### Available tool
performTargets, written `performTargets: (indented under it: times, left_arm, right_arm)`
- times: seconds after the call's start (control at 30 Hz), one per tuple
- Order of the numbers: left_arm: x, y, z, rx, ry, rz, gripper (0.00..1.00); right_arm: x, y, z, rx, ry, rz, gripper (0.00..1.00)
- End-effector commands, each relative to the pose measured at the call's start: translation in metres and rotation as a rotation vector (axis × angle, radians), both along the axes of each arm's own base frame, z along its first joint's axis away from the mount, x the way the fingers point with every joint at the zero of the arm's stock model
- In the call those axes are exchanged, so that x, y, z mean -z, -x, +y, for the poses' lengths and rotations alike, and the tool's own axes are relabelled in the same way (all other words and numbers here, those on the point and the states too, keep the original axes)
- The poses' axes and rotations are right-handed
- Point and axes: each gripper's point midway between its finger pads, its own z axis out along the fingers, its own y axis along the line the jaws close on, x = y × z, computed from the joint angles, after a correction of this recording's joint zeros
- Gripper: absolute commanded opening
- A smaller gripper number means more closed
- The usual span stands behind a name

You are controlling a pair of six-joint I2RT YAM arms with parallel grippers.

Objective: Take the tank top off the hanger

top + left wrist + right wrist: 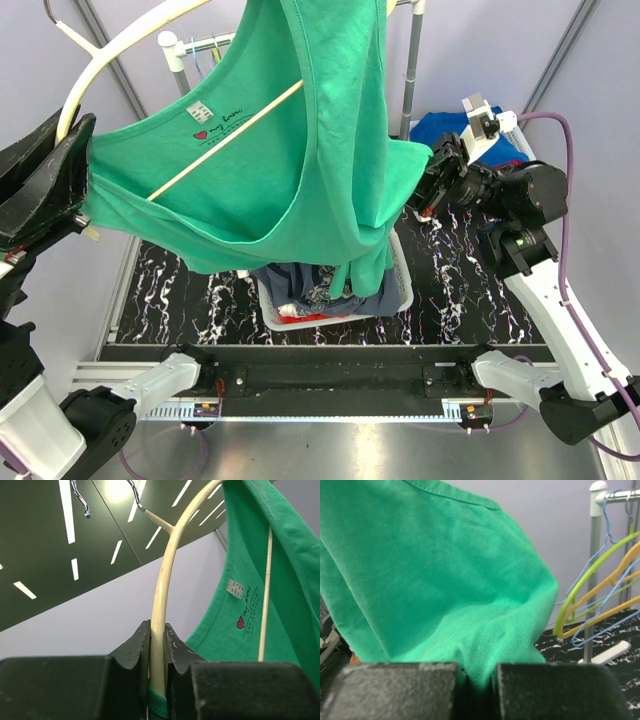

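A green tank top (pixel 300 130) hangs on a cream hanger (pixel 95 65) held up high over the table. My left gripper (pixel 75 190) at the far left is shut on the hanger's arm (pixel 160 625), with a strip of green fabric caught beneath it. The hanger's thin crossbar (pixel 225 140) runs across the shirt's neck opening, near the label (pixel 235 587). My right gripper (pixel 425 185) at the right is shut on the tank top's side hem (pixel 485 655), fabric pinched between its fingers. The shirt's lower part droops toward the basket.
A white basket (pixel 405 290) of folded clothes stands on the black marbled table under the shirt. A metal rack (pixel 595 570) with coloured empty hangers (pixel 600 605) stands at the back. A blue cloth (pixel 450 125) lies at the back right.
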Motion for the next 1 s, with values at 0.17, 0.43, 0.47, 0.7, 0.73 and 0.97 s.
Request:
performTargets:
  times: [0.17,0.43,0.47,0.7,0.73,0.97]
  left_arm:
    - [0.005,0.003,0.004,-0.039,-0.004,-0.061,0.0]
    - [0.073,-0.036,-0.008,-0.06,-0.08,0.096,0.0]
    - [0.081,-0.041,-0.01,-0.059,-0.09,0.119,0.0]
    - [0.164,-0.09,-0.028,-0.074,-0.212,0.297,0.0]
    - [0.172,-0.095,-0.029,-0.08,-0.221,0.315,0.0]
    - [0.194,-0.118,-0.031,-0.126,-0.263,0.363,0.0]
  right_arm:
    - [0.097,-0.063,0.01,0.197,0.195,0.144,0.08]
    - [0.206,-0.089,0.013,0.298,0.343,0.306,0.16]
    - [0.217,-0.092,0.014,0.324,0.366,0.323,0.21]
    - [0.214,-0.103,-0.03,0.622,0.437,0.319,0.63]
    - [0.197,-0.103,-0.049,0.721,0.416,0.309,0.64]
    - [0.123,-0.066,-0.103,0.898,0.253,0.238,0.71]
